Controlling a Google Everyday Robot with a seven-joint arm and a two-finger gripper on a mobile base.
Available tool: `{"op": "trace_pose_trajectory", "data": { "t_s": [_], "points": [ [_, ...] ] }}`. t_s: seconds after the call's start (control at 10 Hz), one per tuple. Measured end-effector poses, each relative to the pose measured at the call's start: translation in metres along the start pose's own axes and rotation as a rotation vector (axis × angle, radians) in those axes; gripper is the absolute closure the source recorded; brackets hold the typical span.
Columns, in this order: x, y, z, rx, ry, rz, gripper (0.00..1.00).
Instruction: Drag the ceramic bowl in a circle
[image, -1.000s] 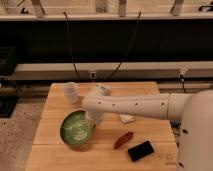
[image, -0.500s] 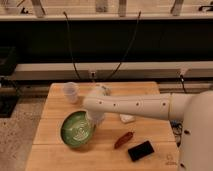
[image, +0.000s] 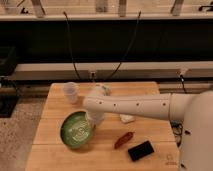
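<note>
The ceramic bowl (image: 77, 130), green and shallow with pale rings inside, sits on the front left part of the wooden table (image: 55, 112). My white arm reaches in from the right and bends down at its end. The gripper (image: 95, 119) is at the bowl's right rim, mostly hidden under the wrist. I cannot make out whether it touches the rim.
A clear plastic cup (image: 71, 92) stands behind the bowl near the back left corner. A small white object (image: 127, 118) lies under the arm. A reddish oblong item (image: 124, 140) and a black flat item (image: 141, 150) lie front right of the bowl.
The bowl and the gripper have stayed in place. Nothing else on the table has moved.
</note>
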Motion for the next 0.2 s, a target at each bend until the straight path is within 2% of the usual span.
{"op": "trace_pose_trajectory", "data": {
  "t_s": [0.2],
  "points": [
    [0.0005, -0.0006, -0.0005, 0.002, 0.0, -0.011, 0.96]
  ]
}}
